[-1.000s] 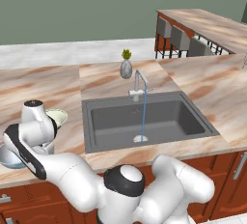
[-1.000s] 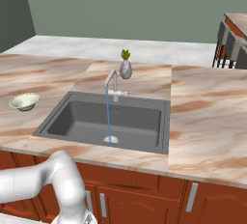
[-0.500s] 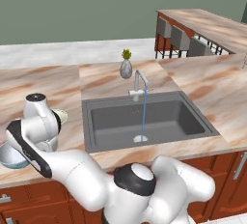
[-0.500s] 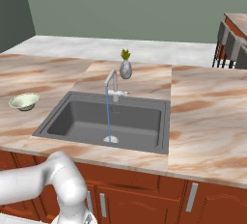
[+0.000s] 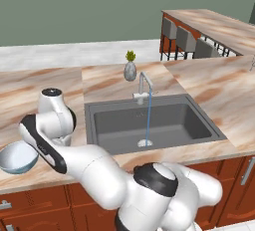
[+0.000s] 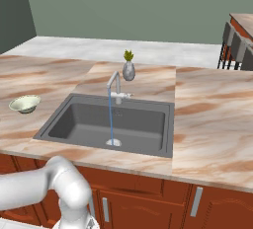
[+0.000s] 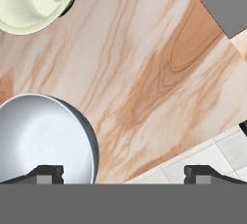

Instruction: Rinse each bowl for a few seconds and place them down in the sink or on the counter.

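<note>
Two bowls are seen on the marble counter [image 6: 212, 104] to the left of the sink [image 6: 118, 124]: a small cream-green bowl [image 6: 24, 104] farther back, and a larger blue-white bowl [image 5: 18, 157] near the counter's front edge. The gripper [image 7: 124, 174] is held above the counter, jaws spread wide, nothing gripped. Water is seen running from the faucet [image 6: 114, 85].
</note>
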Motion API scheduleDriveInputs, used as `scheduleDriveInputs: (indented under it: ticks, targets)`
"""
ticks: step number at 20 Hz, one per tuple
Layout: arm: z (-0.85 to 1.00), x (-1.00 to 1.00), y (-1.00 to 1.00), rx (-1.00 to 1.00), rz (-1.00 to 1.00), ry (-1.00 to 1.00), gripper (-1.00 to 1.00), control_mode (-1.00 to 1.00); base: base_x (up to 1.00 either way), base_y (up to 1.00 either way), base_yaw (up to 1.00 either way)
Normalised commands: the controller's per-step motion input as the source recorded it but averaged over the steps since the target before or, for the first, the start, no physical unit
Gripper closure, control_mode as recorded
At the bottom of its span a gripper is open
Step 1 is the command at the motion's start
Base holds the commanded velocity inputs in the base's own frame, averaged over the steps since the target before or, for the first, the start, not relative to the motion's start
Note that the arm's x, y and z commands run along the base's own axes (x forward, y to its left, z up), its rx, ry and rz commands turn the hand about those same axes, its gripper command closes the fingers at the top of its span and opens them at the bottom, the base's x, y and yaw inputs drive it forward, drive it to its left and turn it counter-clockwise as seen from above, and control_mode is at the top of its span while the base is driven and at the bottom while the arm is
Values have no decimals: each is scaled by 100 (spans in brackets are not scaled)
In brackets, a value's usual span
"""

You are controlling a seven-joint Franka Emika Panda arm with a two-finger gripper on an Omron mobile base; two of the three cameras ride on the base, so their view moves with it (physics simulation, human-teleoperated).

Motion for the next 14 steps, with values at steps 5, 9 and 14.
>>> scheduleDriveInputs:
  ticks: [5,9,14]
  targets:
    - [14,0,-35,10,0,-1,-100,-100,0,0,0]
    - [13,0,-24,10,0,-2,-100,-100,0,0,0]
    - [8,2,-20,6,2,-5,-100,-100,0,0,0]
